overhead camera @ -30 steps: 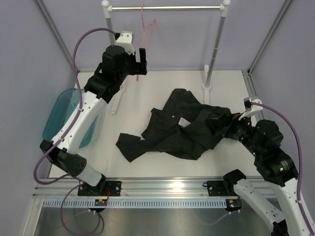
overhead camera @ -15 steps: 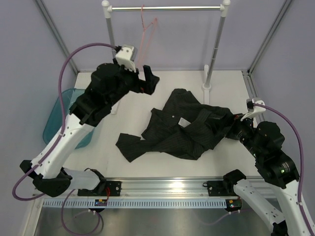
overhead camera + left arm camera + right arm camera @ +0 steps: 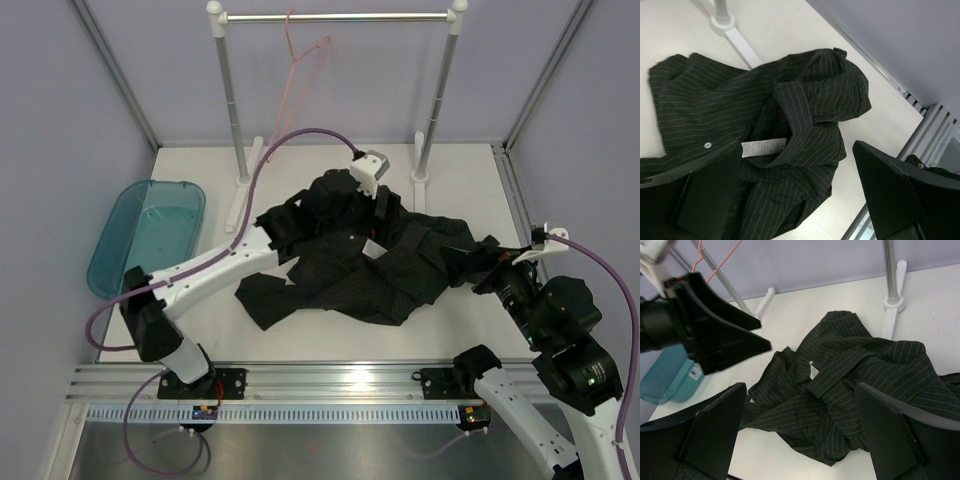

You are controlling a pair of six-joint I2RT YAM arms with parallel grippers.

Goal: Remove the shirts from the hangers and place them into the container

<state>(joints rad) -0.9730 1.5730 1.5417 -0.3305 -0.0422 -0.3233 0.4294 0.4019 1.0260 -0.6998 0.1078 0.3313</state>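
Your left pincer swung down off rail; jaws apart, shirt straight below on table, heap running crosswise under it. Right pincer, jaws apart too, sits off shirt's right edge. Left nearer. Tub well off to left pincer's left.

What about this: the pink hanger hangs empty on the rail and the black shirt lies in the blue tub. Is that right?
Not quite. The top external view shows the black shirt lying on the table, apart from the blue tub, not in it. The pink hanger does hang empty on the rail.
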